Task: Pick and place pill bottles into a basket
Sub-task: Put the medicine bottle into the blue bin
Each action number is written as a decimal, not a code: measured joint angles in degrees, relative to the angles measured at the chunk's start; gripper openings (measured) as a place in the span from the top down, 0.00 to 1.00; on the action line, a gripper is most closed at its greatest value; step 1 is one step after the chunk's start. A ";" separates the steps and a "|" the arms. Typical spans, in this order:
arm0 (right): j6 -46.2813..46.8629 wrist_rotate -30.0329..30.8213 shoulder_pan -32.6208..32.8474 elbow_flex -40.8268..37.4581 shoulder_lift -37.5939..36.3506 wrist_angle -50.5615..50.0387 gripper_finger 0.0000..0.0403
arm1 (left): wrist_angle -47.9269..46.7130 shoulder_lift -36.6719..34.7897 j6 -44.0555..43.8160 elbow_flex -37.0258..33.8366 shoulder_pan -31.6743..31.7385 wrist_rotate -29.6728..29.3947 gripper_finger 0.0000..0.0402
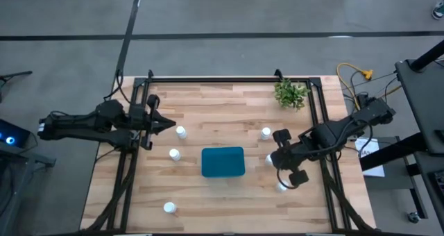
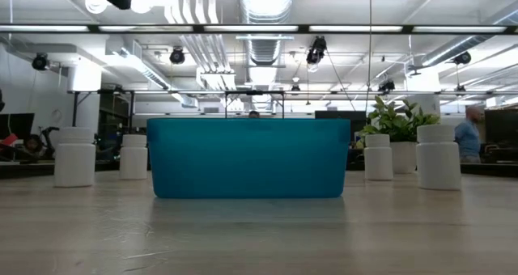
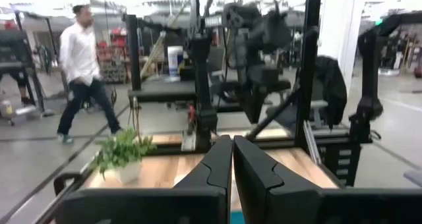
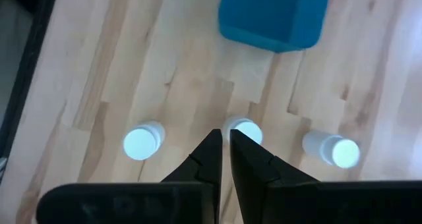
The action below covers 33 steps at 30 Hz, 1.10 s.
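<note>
The teal basket (image 1: pixel 223 162) stands in the middle of the table, and also shows in the low view (image 2: pixel 247 158). Several white pill bottles stand upright on their bases around it: three to its left (image 1: pixel 181 132) (image 1: pixel 175 154) (image 1: pixel 169 207) and three to its right (image 1: pixel 266 132) (image 1: pixel 282 187), the middle one (image 4: pixel 242 130) just past my right fingertips. My right gripper (image 4: pixel 225 137) hovers shut above them, pointing down and toward the basket (image 4: pixel 273 13). My left gripper (image 1: pixel 168 125) is shut and held level near the far-left bottle.
A small green plant (image 1: pixel 291 94) stands at the table's far right corner. A black frame (image 1: pixel 229 78) runs round the table. A person (image 3: pixel 79 69) walks in the room beyond. Bare wood lies in front of the basket.
</note>
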 joint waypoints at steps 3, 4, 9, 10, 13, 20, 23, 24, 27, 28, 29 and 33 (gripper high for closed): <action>0.33 0.55 0.00 -0.61 -1.33 -0.23 0.94 | -0.25 -1.99 -0.30 -0.91 0.00 0.00 1.00; 0.36 0.75 -0.04 -0.96 -1.72 -0.27 0.94 | -0.49 -2.80 -0.28 -1.75 0.00 0.00 1.00; 0.06 2.47 -0.33 -2.76 -2.90 -0.50 0.94 | -0.23 -8.02 1.15 -6.18 0.00 -0.87 1.00; -0.10 2.48 -0.35 -3.06 -3.08 -0.43 0.94 | 0.48 -9.14 1.17 -6.97 0.00 -0.92 1.00; -0.29 2.50 -0.33 -4.09 -3.18 -0.39 0.94 | 0.68 -12.67 1.20 -8.76 0.00 -0.92 1.00; -0.40 3.47 -1.93 -7.21 -3.03 0.34 0.93 | 0.67 -18.37 1.19 -10.86 0.00 -0.88 1.00; -1.65 3.31 -2.44 -7.89 -3.05 2.45 0.89 | 0.39 -20.16 1.19 -11.57 0.00 -0.87 1.00; -2.24 3.16 -2.67 -8.03 -3.05 3.03 0.87 | 0.45 -20.64 1.19 -11.65 0.00 -0.87 1.00; -3.11 2.84 -3.24 -8.14 -3.05 3.92 0.81 | 0.56 -21.61 1.19 -11.83 0.00 -0.87 1.00; -3.16 2.84 -3.47 -8.21 -3.05 3.91 0.78 | 0.50 -21.82 1.19 -11.91 0.00 -0.85 1.00; -3.15 2.84 -3.73 -8.34 -3.05 3.96 0.76 | 0.47 -22.04 1.19 -11.96 -0.01 -0.85 1.00; -2.96 2.78 -4.43 -9.51 -3.05 4.05 0.65 | 0.52 -22.57 1.19 -12.08 0.00 -0.85 1.00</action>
